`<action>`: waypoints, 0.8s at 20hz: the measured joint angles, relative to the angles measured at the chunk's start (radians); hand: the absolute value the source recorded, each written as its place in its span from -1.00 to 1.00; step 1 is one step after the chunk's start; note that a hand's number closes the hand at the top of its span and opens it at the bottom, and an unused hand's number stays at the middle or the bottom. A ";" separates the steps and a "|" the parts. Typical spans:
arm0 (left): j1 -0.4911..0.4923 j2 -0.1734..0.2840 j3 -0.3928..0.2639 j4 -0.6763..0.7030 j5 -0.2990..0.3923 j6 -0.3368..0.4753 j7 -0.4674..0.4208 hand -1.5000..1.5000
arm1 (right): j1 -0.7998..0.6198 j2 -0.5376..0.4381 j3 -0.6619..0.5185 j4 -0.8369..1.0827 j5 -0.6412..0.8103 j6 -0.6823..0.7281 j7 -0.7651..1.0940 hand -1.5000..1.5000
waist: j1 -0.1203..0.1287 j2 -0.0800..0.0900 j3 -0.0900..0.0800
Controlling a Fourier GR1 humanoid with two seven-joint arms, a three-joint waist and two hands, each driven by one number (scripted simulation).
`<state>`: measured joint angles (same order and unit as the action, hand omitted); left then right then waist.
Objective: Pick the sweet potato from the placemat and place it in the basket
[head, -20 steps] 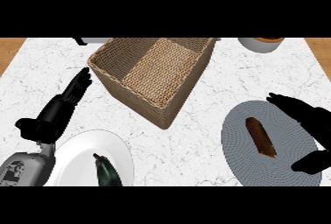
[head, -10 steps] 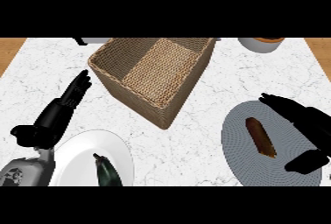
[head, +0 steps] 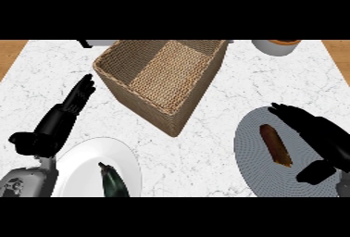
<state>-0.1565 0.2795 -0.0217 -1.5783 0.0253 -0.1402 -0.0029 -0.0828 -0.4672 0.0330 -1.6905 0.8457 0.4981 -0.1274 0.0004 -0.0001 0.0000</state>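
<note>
A brown sweet potato (head: pixel 275 145) lies on the round grey placemat (head: pixel 259 171) at the right. My right hand (head: pixel 321 139) hovers over the placemat just right of the sweet potato, fingers straight and pointing up-left, thumb (head: pixel 315 172) low beside the potato's near end; it does not hold it. The woven basket (head: pixel 164 76) stands at the upper middle, with nothing inside. My left hand (head: pixel 58 121) rests open at the left, fingers pointing up toward the basket's left corner.
A white plate (head: pixel 82 169) at the lower left holds a dark green vegetable (head: pixel 113 181). A light bowl (head: pixel 275 46) sits at the back right. The counter's wooden edges show at both upper corners.
My right hand has shifted left and down, closer to the sweet potato. My left hand has drifted slightly down and left. The sweet potato has not moved.
</note>
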 measured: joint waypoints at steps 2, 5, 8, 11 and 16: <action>-0.012 0.001 0.013 0.005 0.002 -0.017 0.011 0.00 | -0.006 0.003 0.001 0.048 0.028 -0.028 -0.034 -1.00 | 0.000 0.000 0.000; 0.014 -0.008 0.021 -0.029 -0.005 -0.029 0.021 0.00 | 0.010 0.015 0.000 0.036 0.056 -0.030 -0.037 -1.00 | 0.000 0.000 0.000; -0.002 -0.035 0.017 0.001 -0.034 -0.017 0.005 0.00 | -0.014 0.040 0.009 0.104 0.094 -0.061 -0.045 -1.00 | 0.000 0.000 0.000; -0.010 -0.043 0.029 0.016 -0.047 -0.027 -0.002 0.00 | -0.038 0.058 0.008 0.134 0.121 -0.056 -0.035 -1.00 | 0.000 0.000 0.000; -0.005 -0.060 0.037 -0.014 -0.057 -0.037 0.025 0.00 | -0.058 0.078 0.008 0.197 0.172 -0.077 -0.035 -1.00 | 0.001 0.000 0.000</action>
<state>-0.1612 0.2194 0.0152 -1.5924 -0.0314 -0.1771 0.0221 -0.1412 -0.3893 0.0409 -1.4935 1.0182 0.4207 -0.1629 0.0012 -0.0002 -0.0002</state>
